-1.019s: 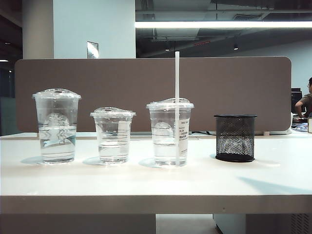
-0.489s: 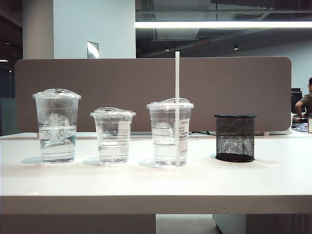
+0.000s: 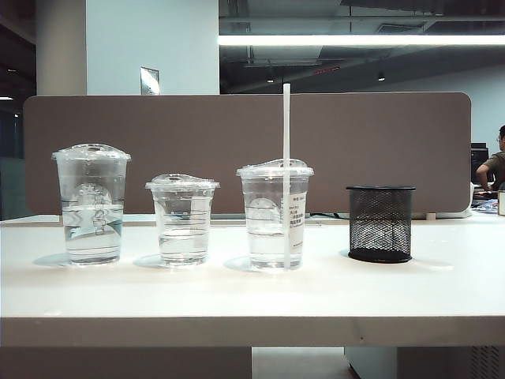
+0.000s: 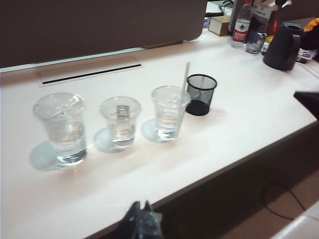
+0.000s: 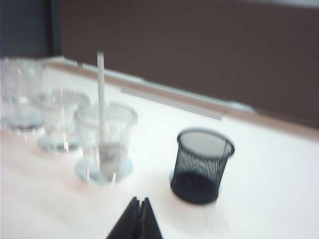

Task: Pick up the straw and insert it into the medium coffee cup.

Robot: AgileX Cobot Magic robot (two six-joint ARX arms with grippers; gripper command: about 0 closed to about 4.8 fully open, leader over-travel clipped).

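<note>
my right gripper (image 5: 137, 211) sits shut, apart from the medium coffee cup (image 5: 105, 144) holding the upright straw (image 5: 101, 84).

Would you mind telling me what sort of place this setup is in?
Probably an open-plan office: a white desk backed by a brown partition screen, a mesh pen holder, and a seated person beyond.

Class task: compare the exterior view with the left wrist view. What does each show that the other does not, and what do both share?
Only the exterior view: a seated person at far right, and the label on the medium coffee cup.

Only the left wrist view: the shut left tool, a water bottle and a dark jug.

Both: three lidded cups, the straw standing in the medium coffee cup, and the mesh pen holder. The right tool's tip is only in the left wrist view.
</note>
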